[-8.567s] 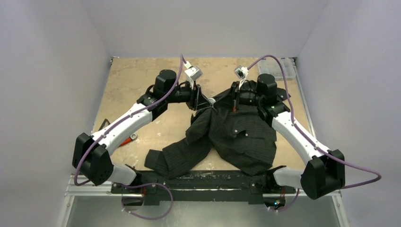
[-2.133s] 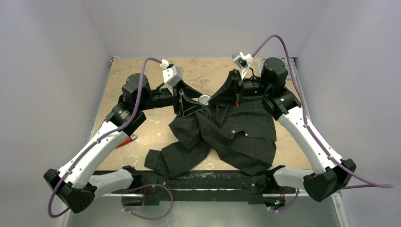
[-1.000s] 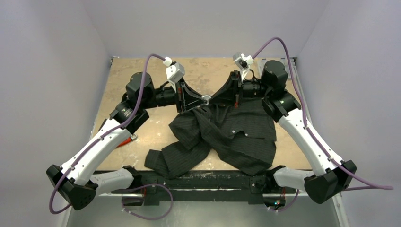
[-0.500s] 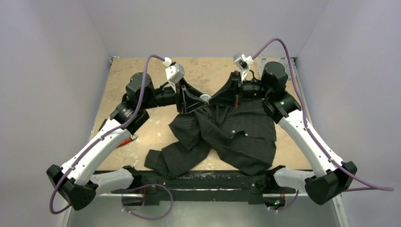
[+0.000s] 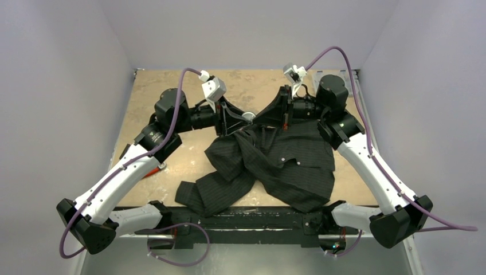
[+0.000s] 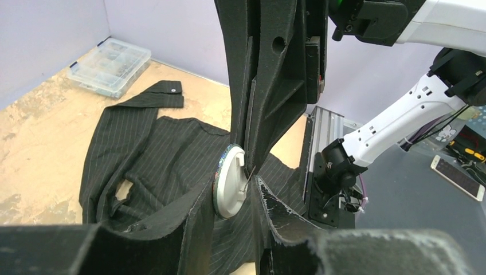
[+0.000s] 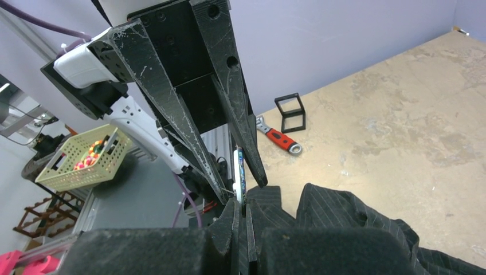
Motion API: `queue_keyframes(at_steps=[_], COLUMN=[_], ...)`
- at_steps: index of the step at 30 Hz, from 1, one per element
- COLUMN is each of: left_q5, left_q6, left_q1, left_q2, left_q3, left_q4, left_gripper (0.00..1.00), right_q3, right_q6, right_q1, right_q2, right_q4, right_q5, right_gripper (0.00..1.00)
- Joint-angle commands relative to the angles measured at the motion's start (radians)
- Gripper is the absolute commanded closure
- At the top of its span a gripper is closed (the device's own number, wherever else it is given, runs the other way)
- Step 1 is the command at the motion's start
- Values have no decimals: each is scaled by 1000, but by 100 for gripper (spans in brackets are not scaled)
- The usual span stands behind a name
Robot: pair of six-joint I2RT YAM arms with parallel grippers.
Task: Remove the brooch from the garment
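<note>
**Two grippers on one brooch**

My right gripper is pinched narrow on the edge of the brooch, held at its fingertips. My left gripper stands parted, one finger either side of the disc; I cannot tell if they touch it. Well below both hands lies the garment, spread over the table.

From above, the brooch was too small to resolve and partly covered where the left gripper met the right gripper. The right wrist camera showed it edge-on only, between the right gripper's fingers; its faces were hidden. The garment well below both grippers was visible. Whether the left gripper's fingers touched the brooch could not be determined.
</note>
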Motion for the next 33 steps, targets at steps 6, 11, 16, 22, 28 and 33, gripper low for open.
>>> queue_keyframes(at_steps=[6, 11, 16, 22, 28, 33], left_q5=[-29, -30, 3, 24, -30, -130], left_q6=[0, -38, -50, -61, -77, -94], left_q1=[-13, -12, -12, -13, -11, -13], left_q2=[9, 19, 27, 45, 48, 45], left_q3=[48, 53, 48, 55, 58, 61], left_q4=[5, 7, 17, 12, -10, -30], left_gripper=[77, 88, 93, 97, 98, 91], right_q3=[-8, -6, -11, -2, -5, -6], right_q6=[8, -13, -31, -68, -74, -60], right_q1=[3, 3, 3, 11, 12, 13], right_q2=[-29, -35, -43, -47, -61, -62], right_q4=[17, 14, 9, 6, 4, -3], right_q5=[34, 32, 30, 19, 35, 71], right_gripper=[100, 100, 100, 100, 100, 100])
